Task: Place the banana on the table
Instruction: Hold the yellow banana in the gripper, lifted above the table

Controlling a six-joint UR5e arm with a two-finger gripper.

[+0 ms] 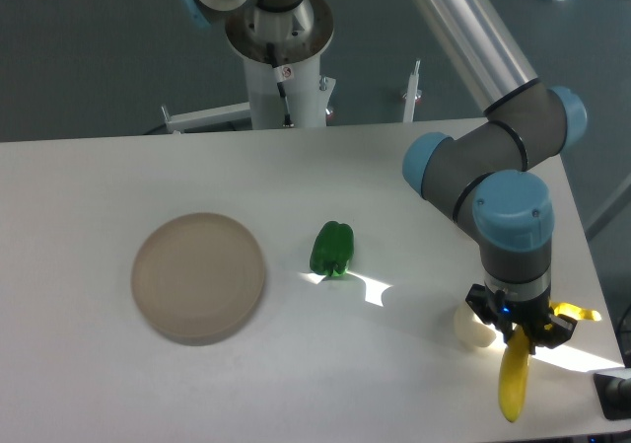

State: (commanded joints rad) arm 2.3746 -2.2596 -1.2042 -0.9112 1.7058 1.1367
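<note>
The yellow banana [513, 382] hangs from my gripper [517, 338] at the front right of the white table [296, 177]. Its long end points down toward the table's front edge and another yellow object shows to the right. The fingers are closed around the banana's upper part. I cannot tell whether the banana's lower tip touches the tabletop.
A small pale cream fruit [473, 328] lies just left of the gripper. A green pepper [332, 249] lies mid-table. A round beige plate [199, 277] sits at the left. The arm's base column [281, 58] stands behind the table. A dark object [616, 394] is at the right edge.
</note>
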